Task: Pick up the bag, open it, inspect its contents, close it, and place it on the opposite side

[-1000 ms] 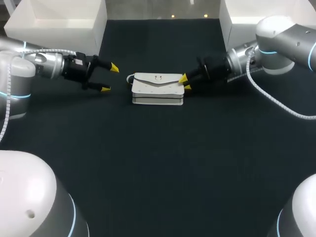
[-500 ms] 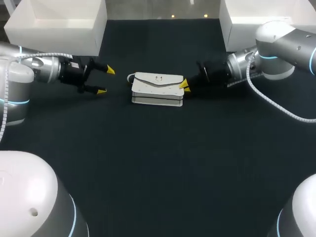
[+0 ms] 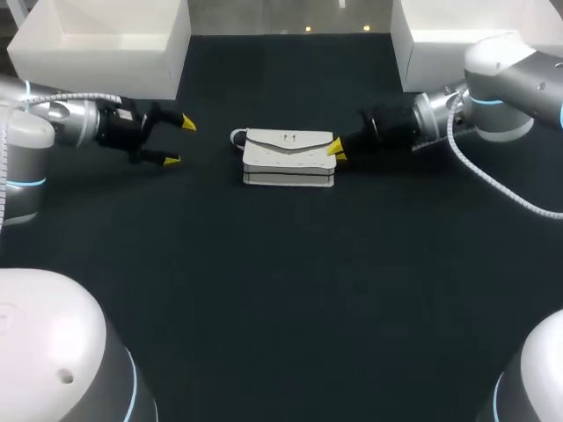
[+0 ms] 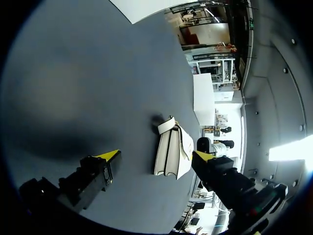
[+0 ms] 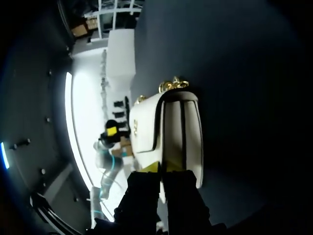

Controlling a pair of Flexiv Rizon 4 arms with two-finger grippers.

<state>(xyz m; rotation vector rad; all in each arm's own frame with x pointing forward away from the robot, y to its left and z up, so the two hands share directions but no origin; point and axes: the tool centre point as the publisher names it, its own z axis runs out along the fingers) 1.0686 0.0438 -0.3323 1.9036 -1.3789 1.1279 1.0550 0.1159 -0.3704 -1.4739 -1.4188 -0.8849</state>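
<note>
My right fingers (image 3: 333, 149) pinch one end of the white bag (image 3: 288, 158); my left fingers (image 3: 186, 123) hang spread, well off its other end.

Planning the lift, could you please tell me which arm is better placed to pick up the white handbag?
Right, I think. The right gripper is at one end of the white handbag, fingers pinched on it; the left gripper hangs open, well clear of the other end.

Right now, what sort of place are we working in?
Probably a robotics lab test bench: a dark table, white bins at its far corners, and a white handbag laid out mid-table.
</note>
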